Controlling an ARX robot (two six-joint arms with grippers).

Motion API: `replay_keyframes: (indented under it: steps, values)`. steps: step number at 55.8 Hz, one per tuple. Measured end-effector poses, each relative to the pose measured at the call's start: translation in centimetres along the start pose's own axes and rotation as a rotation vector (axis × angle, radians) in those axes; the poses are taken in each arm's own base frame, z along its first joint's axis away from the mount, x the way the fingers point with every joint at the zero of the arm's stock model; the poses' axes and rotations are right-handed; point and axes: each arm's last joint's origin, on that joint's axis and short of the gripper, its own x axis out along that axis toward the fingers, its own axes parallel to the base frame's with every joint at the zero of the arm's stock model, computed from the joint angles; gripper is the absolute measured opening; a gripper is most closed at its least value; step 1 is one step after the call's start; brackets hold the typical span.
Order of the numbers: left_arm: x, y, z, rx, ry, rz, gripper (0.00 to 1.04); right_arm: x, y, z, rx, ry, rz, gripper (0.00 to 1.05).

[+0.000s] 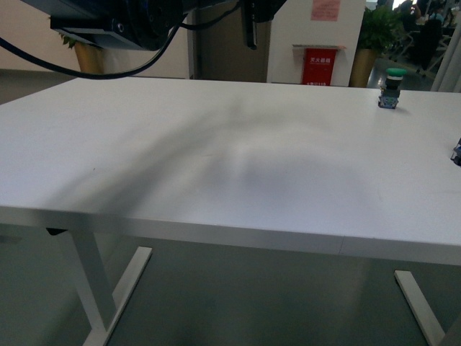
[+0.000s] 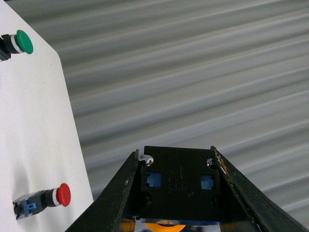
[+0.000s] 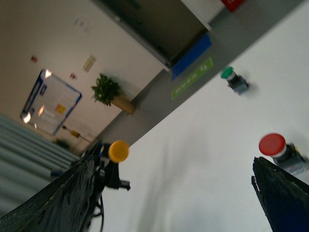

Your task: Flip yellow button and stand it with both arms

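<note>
Left tool [image 2: 175, 157] was clamped on the yellow button [image 2: 176, 186], gripping its black body with the cap toward the wrist, up off the white tabletop [image 2: 34, 121]. Right tool [image 3: 174, 159] was spread wide with nothing in it. Green button [image 1: 390, 86] stood near the far edge, and red button [image 2: 48, 198] stood upright.

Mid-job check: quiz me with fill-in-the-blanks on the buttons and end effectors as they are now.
1. The left end effector grips the yellow button, leaving ___ buttons on the table.
2. The right end effector is ___ and holds nothing.
3. The green button and the red button both stand ___.
Missing words: two; open; upright.
</note>
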Motion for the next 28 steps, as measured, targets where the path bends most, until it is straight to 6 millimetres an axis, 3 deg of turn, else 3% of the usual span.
replay_keyframes:
  steps: [5,11,18,28]
  values:
    - [0.0,0.1,0.2,-0.012,-0.021,-0.027,0.37,3.5,-3.5,-2.3,0.197,0.107,-0.094,0.98]
    - [-0.1,0.5,0.1,-0.044,-0.033,-0.05,0.37,5.8,-4.9,-5.2,0.325,0.163,-0.132,0.98]
    - [-0.2,0.8,-0.1,-0.065,-0.035,-0.058,0.37,7.6,-2.8,-7.6,0.396,0.203,-0.063,0.98]
    - [-0.3,1.2,-0.1,-0.077,-0.039,-0.066,0.37,8.0,1.2,-8.0,0.404,0.224,0.042,0.98]
